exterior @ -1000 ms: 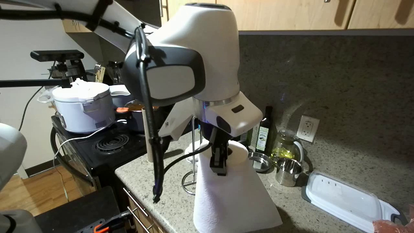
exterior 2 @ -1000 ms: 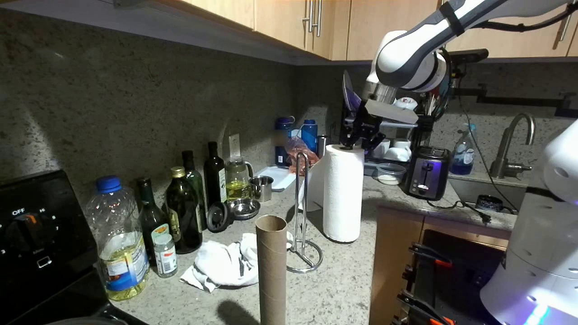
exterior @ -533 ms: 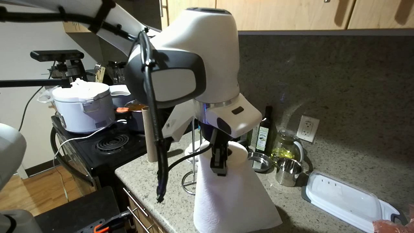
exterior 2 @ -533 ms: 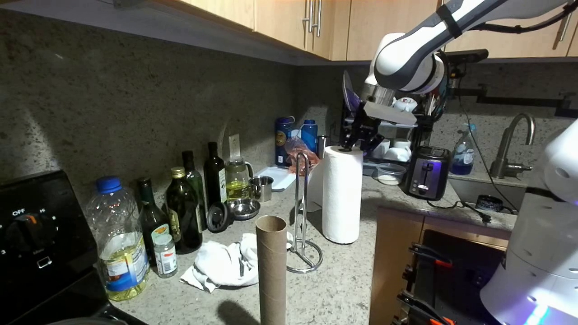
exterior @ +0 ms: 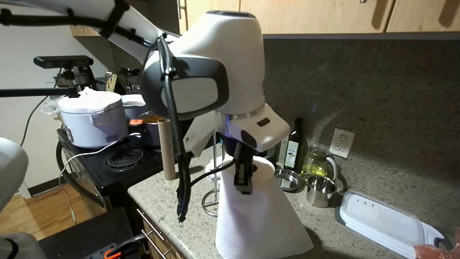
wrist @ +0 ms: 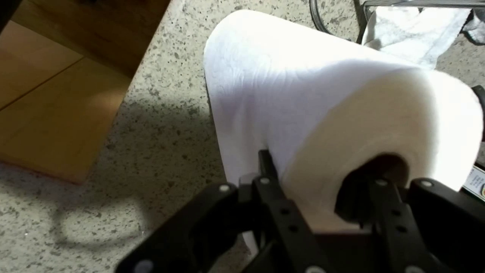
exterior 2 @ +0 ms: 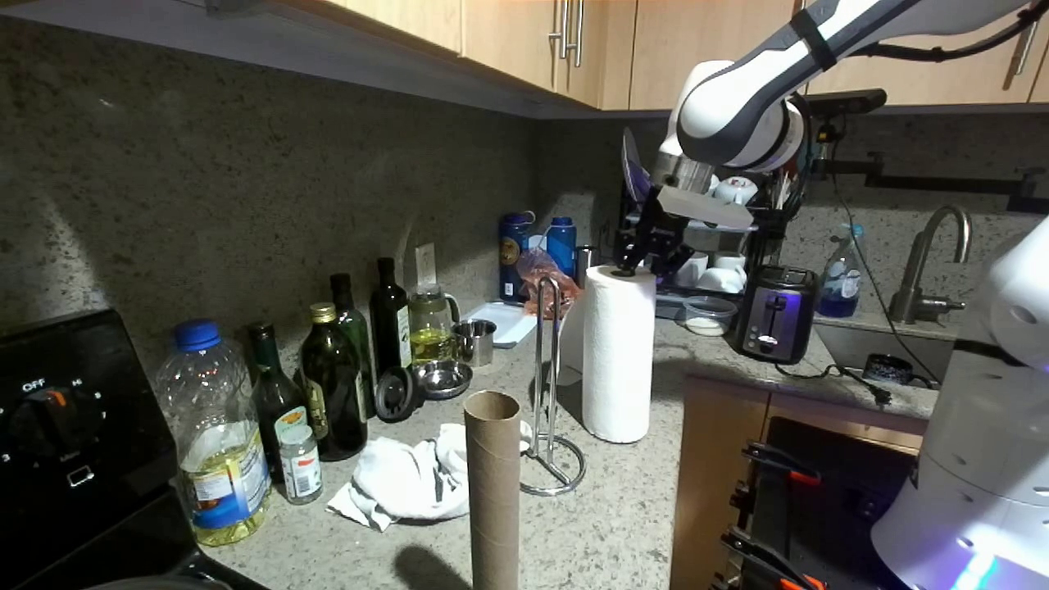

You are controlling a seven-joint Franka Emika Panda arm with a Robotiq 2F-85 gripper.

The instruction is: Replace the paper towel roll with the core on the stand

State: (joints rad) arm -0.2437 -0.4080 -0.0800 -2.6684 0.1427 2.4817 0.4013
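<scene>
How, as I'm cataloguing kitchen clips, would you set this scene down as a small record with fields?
Setting: kitchen counter next to a stove
Gripper: closed on the wall of the paper towel roll, one finger in the hollow centre, the other outside
Roll: roughly upright, beside the stand, a loose sheet flaring out; base contact unclear
Stand: upright, carrying neither roll nor core
Core: upright on the counter, near the stove
Nearby: white cloth, metal cup, toaster
Swap: not yet done

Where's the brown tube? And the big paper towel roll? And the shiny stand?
Brown tube point(exterior 2: 493, 496), in an exterior view: its side.
Paper towel roll point(exterior 2: 619, 360), in an exterior view: its white side.
Shiny stand point(exterior 2: 553, 378), in an exterior view: an upright wire.
</scene>
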